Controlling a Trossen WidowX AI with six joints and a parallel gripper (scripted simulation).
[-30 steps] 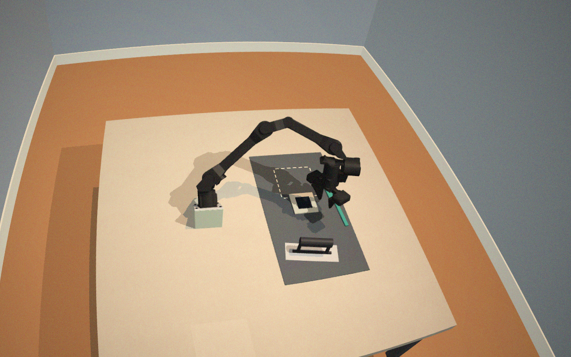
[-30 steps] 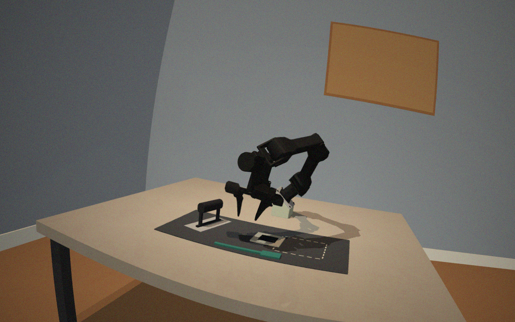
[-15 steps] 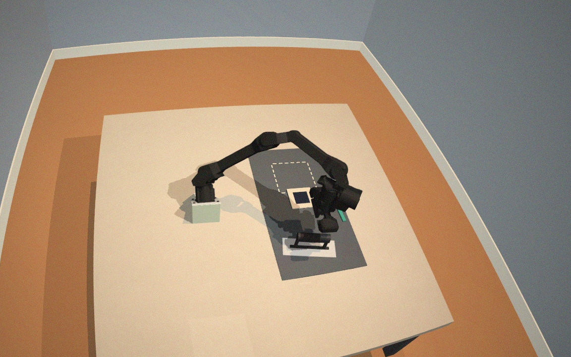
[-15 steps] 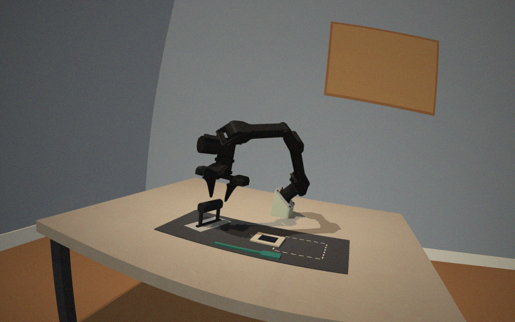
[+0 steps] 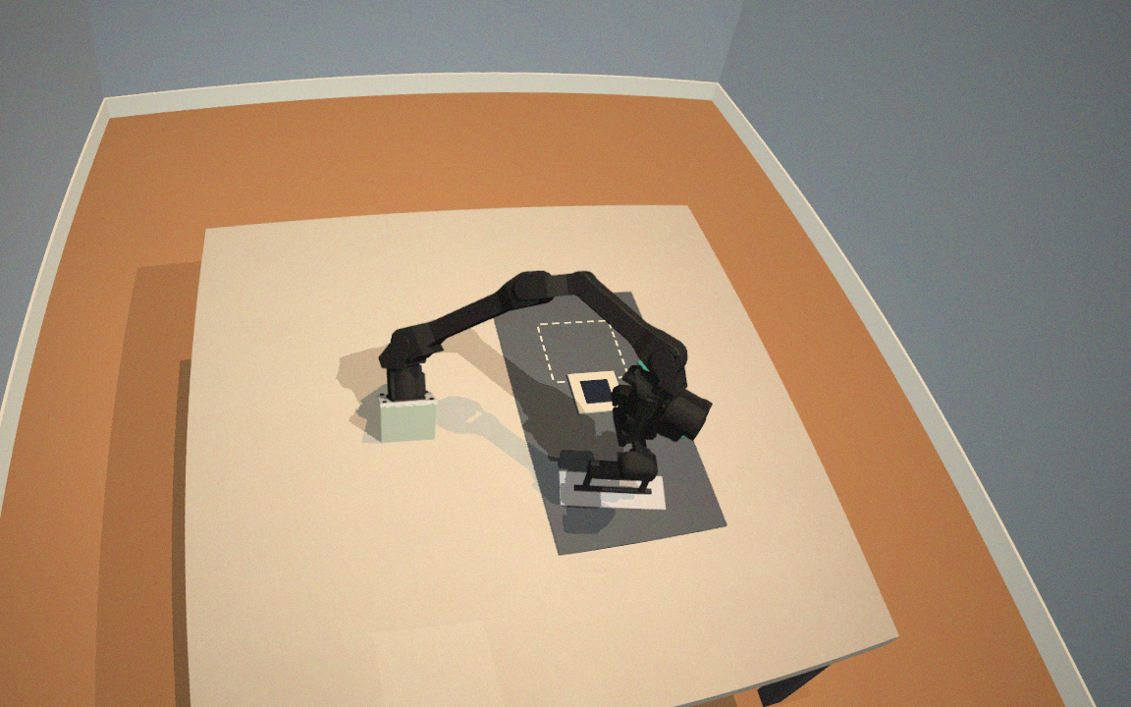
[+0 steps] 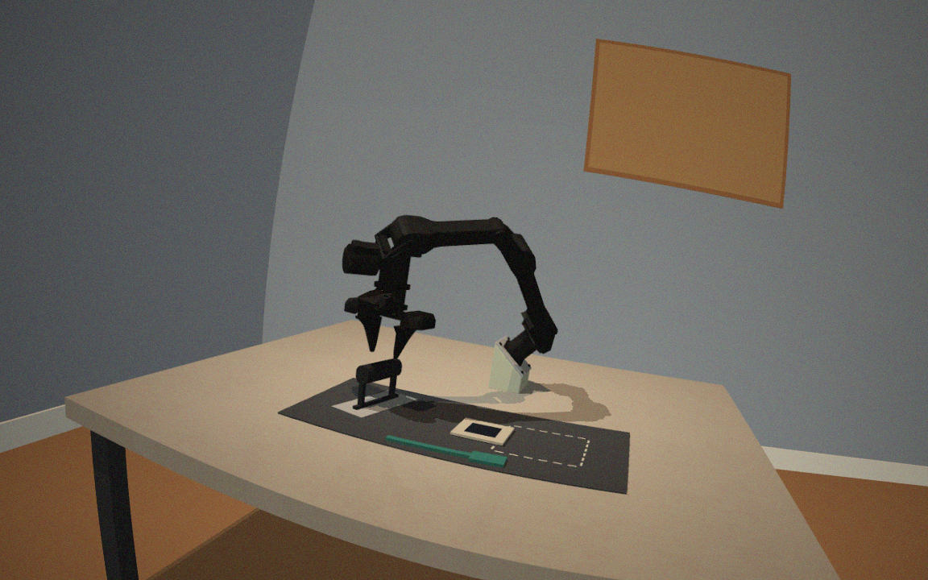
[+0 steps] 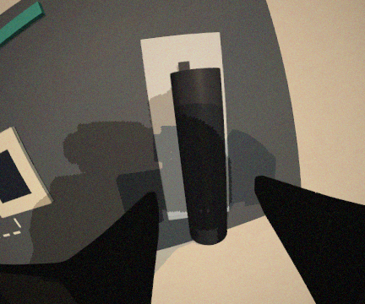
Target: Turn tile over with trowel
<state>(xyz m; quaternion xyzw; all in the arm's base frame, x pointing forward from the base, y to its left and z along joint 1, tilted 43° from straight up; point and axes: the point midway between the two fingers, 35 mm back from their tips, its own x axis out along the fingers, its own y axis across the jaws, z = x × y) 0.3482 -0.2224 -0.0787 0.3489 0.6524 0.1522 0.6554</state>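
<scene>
The small trowel, with a white blade and a thick black handle, stands blade-down on the dark mat. My gripper is open and empty just above the handle, one fingertip on each side of it in the wrist view. The cream tile lies flat, its dark marked square facing up. It lies mostly outside the dashed outline, at its trowel-side edge. The arm hides part of the tile in the top view.
A green flat tool with a long thin handle lies on the mat beside the tile, along the edge away from the arm's base. The arm mostly hides it in the top view. The pale base block stands on the table beyond the mat.
</scene>
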